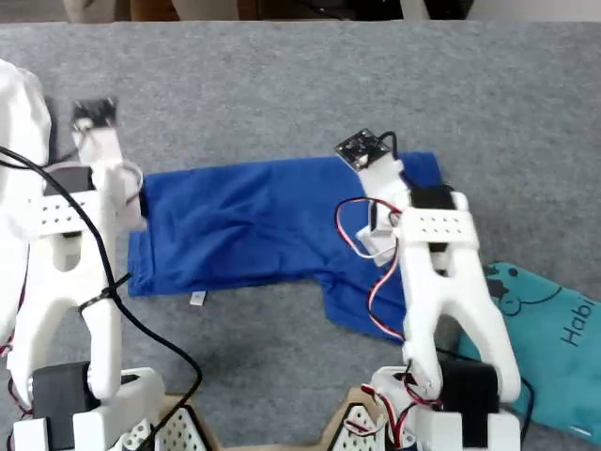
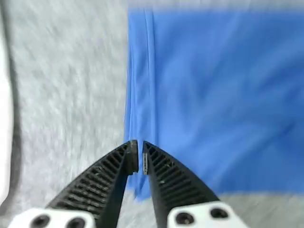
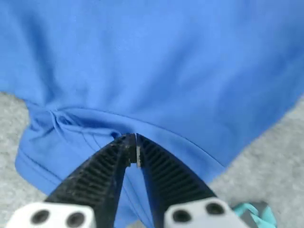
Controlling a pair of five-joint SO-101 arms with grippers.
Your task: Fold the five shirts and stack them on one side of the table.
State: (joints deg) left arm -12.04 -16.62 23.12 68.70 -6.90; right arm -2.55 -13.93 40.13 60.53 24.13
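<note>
Fingers on both arms are pressed together. Your left gripper [image 2: 138, 153] sits at the blue shirt [image 1: 244, 225] side hem, and your right gripper [image 3: 133, 146] at a sleeve seam. The shirt lies flat mid-surface [image 1: 282, 75]. Expect light, limp cloth; take hems or corners. A teal shirt [image 1: 549, 329] nearby may snag.

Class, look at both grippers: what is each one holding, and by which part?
Only one appears to pinch the blue shirt: the left gripper is above its hem edge, holding nothing yet, the right gripper at a fold by the sleeve.
</note>
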